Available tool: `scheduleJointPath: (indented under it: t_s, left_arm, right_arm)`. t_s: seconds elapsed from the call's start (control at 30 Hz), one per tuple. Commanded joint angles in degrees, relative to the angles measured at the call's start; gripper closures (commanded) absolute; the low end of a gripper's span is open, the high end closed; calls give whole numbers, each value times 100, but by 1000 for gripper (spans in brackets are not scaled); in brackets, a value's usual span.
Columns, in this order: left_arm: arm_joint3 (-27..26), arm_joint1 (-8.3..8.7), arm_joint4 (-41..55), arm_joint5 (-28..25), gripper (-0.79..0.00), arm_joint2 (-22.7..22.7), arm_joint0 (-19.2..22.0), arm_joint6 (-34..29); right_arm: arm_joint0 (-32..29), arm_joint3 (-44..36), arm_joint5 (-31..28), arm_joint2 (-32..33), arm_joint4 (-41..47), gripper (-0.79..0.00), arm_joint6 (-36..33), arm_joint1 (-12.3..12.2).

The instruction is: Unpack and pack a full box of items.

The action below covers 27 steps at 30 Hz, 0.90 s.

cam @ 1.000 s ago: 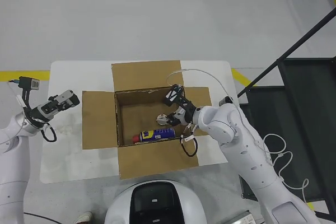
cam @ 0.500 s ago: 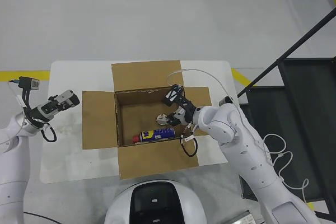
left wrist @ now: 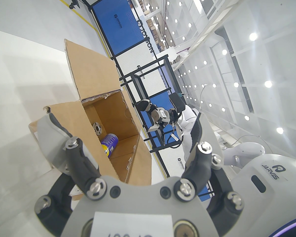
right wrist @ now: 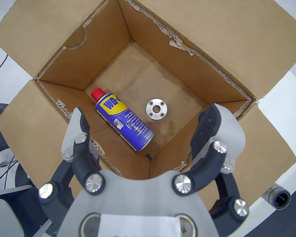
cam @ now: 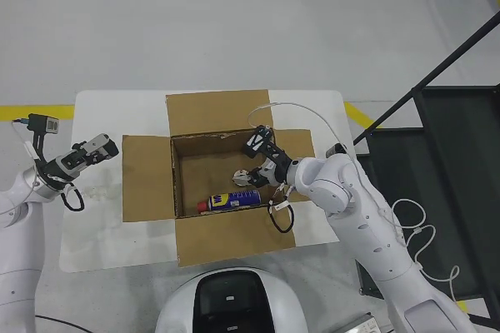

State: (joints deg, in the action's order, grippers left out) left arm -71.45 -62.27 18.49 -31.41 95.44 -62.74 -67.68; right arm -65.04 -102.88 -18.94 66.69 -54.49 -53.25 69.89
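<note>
Over the box [cam: 217, 111], right pincer [cam: 243, 176] unmoved; jaws apart.

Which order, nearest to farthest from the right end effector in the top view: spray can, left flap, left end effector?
1. The spray can, inside the box, close by the right end effector.
2. The left flap, folded out on the left arm's side.
3. The left end effector, beyond that flap.
</note>
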Motion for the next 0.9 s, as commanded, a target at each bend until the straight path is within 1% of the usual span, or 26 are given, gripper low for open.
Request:
scheduleJointPath:
  t_s: [0.0,0.6,0.67,0.7,0.73,0.77,0.83,0.87]
  left_arm:
    - [0,0,2,0,-785,0,0,0]
    - [0,0,2,0,-785,0,0,0]
    - [0,0,2,0,-785,0,0,0]
    - [0,0,2,0,-785,0,0,0]
    - [0,0,2,0,-785,0,0,0]
    - [0,0,2,0,-785,0,0,0]
    - [0,0,2,0,-785,0,0,0]
    - [0,0,2,0,-785,0,0,0]
  right_arm:
    - [0,0,0,0,0,-785,0,0]
    - [-5,23,40,-9,-31,-785,2,1]
    - [60,91,332,-183,-111,-785,-31,33]
    - [106,185,455,-334,-8,-785,-221,59]
    - [230,238,409,-493,80,-785,-429,83]
    - [342,321,514,-588,78,-785,-440,108]
    - [482,600,860,-766,274,-785,-490,170]
    - [557,772,1149,-801,394,-785,-462,205]
